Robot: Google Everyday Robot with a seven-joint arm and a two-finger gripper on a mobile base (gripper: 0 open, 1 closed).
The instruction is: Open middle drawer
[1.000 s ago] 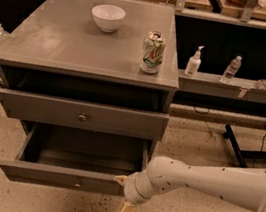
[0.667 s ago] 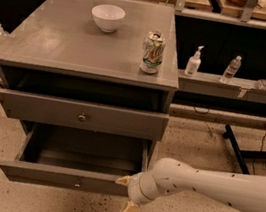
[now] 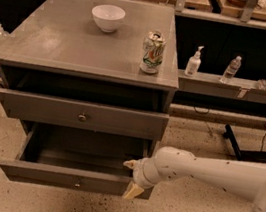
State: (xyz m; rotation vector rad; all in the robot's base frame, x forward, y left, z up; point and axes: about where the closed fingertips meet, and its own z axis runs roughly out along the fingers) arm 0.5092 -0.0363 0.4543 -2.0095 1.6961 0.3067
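The middle drawer [image 3: 50, 175] is pulled well out of the grey cabinet. Its flat front has a small dull knob [image 3: 78, 184], and its inside looks empty. My gripper [image 3: 131, 177] is at the right end of that front panel, on a white arm coming in from the right. Its fingers are apart. One cream fingertip [image 3: 129, 163] is over the drawer's inside. The other fingertip [image 3: 133, 192] lies in front of the panel. The drawer above [image 3: 120, 121] has a shinier brass knob [image 3: 82, 117] and stands slightly out.
On the cabinet top [image 3: 52, 44] stand a white bowl [image 3: 108, 16] and a drink can [image 3: 152, 52] near the right edge. Bottles [image 3: 194, 61] stand on a ledge to the right. A black stand leg [image 3: 238, 146] lies on the speckled floor.
My gripper has moved in toward the open drawer's front panel at about the same height. The drawer stays as far out as before.
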